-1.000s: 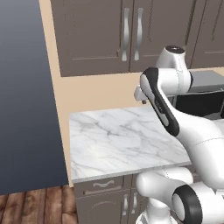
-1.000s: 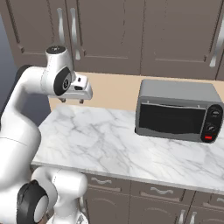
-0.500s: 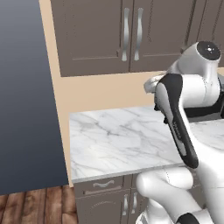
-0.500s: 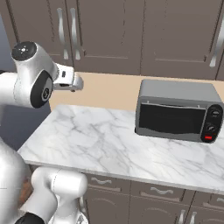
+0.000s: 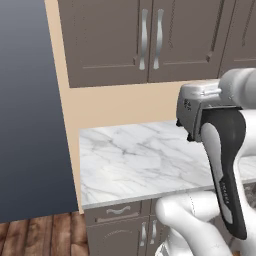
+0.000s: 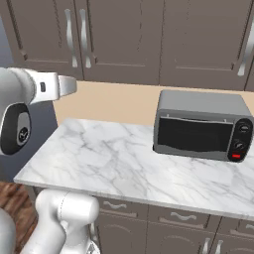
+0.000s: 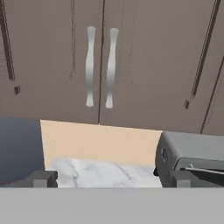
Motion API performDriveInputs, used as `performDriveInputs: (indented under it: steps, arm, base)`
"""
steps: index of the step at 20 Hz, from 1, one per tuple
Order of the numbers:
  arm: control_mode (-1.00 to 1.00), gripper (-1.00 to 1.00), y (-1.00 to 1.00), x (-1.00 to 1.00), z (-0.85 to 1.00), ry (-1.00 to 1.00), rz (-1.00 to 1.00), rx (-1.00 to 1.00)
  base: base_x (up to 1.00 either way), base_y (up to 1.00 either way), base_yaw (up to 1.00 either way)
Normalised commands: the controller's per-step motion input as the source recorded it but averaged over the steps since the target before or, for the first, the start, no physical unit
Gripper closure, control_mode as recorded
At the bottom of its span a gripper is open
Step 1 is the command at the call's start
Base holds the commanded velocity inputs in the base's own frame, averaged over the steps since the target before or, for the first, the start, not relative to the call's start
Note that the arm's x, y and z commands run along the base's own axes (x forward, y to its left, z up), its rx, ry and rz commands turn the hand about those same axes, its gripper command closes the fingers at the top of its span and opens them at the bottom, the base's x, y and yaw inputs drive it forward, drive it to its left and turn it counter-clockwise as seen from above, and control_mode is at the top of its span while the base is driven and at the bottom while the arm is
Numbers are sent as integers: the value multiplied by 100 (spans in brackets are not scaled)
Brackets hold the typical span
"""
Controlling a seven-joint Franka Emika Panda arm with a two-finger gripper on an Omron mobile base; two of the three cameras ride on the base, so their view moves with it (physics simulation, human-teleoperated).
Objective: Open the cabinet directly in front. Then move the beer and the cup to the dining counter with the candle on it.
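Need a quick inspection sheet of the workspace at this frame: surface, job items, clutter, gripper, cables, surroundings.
Surface: white marble worktop, bare on its left part.
Job's things: cabinet directly ahead, both doors shut, two long silver handles side by side. Beer, cup, candle and dining counter: nothing seen.
Clutter: grey toaster oven on the worktop's right side, door closed.
Gripper: gripper open, empty, facing the cabinet doors, clear of the handles.
Cables: nothing seen.
Surroundings: beige backsplash wall, drawer fronts below the worktop, wood floor at left.
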Motion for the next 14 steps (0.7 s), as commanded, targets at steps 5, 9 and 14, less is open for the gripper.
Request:
performDriveInputs:
  steps: [5, 9, 14]
  arm:
    - [-100, -100, 0, -45, 19, -41, 0, 4]
    - [-100, -100, -1, -41, 14, -35, 0, 12]
    - [-100, -100, 0, -6, 21, -17, 0, 0]
  base:
    - [0, 0, 0]
    - [0, 0, 0]
    - [0, 0, 0]
